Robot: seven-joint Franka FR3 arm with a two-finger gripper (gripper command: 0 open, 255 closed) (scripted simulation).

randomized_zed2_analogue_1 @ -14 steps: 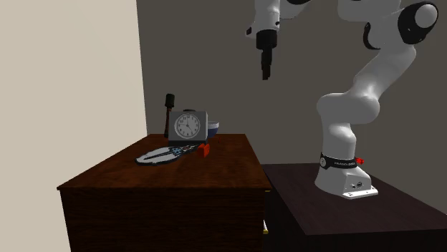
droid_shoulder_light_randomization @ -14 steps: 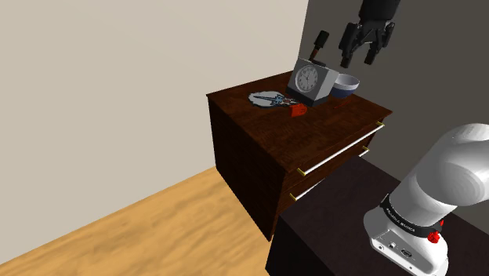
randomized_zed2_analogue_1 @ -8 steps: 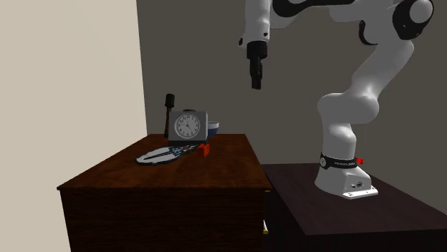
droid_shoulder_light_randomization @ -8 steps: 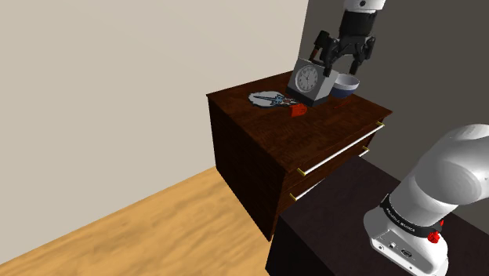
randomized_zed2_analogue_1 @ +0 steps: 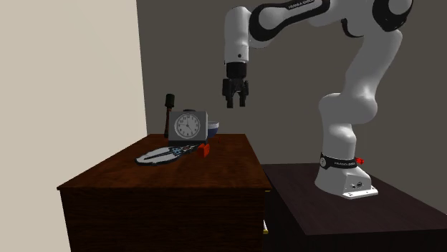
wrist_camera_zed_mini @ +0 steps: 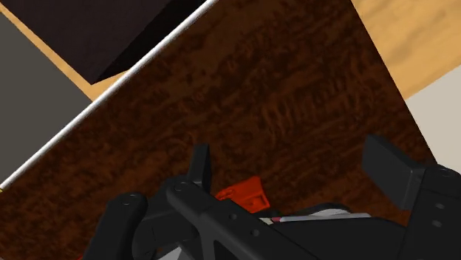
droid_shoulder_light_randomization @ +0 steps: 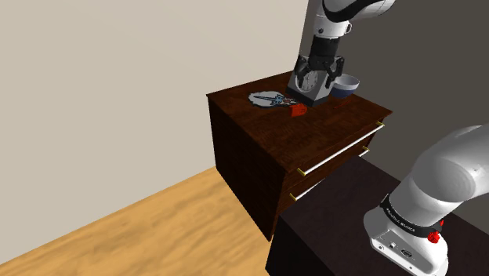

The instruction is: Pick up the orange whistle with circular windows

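Pincer [randomized_zed2_analogue_1: 235, 104] hangs open above the dark wooden desk [randomized_zed2_analogue_1: 229, 170], its two black fingers [wrist_camera_zed_mini: 198, 164] spread apart and gripping nothing. In the second exterior view it is higher than the clock [randomized_zed2_analogue_1: 188, 126] and a little to that view's right of it. In the shoulder view the pincer [droid_shoulder_light_randomization: 320, 78] points down and overlaps the top of the clock [droid_shoulder_light_randomization: 308, 81].

The whistle [randomized_zed2_analogue_1: 205, 149] (orange-red and small, its windows too fine to make out) lies on the desk top just in front of the clock. It is just beside a plate [randomized_zed2_analogue_1: 159, 155], on the plate's right in the second exterior view. In the shoulder view the whistle [droid_shoulder_light_randomization: 298, 110] lies nearer the camera than the clock, with the plate [droid_shoulder_light_randomization: 266, 98] to that view's left. The pincer is well above the whistle and apart from it.

In the wrist view the whistle [wrist_camera_zed_mini: 244, 194] shows on the wood [wrist_camera_zed_mini: 258, 96] between the spread fingers. It is closer to one of them and partly hidden by the hand's black body.

A bowl [droid_shoulder_light_randomization: 345, 83] stands at the far side of the desk, to the shoulder view's right of the clock. A black upright thing [randomized_zed2_analogue_1: 170, 100] (what it is I cannot tell) rises behind the clock. Two drawers [droid_shoulder_light_randomization: 337, 153] with pale handles face the shoulder view's lower right.

The white arm [randomized_zed2_analogue_1: 372, 79] rises from a dark stand [randomized_zed2_analogue_1: 344, 215] just beside the desk. A light wooden floor [droid_shoulder_light_randomization: 157, 227] lies below.
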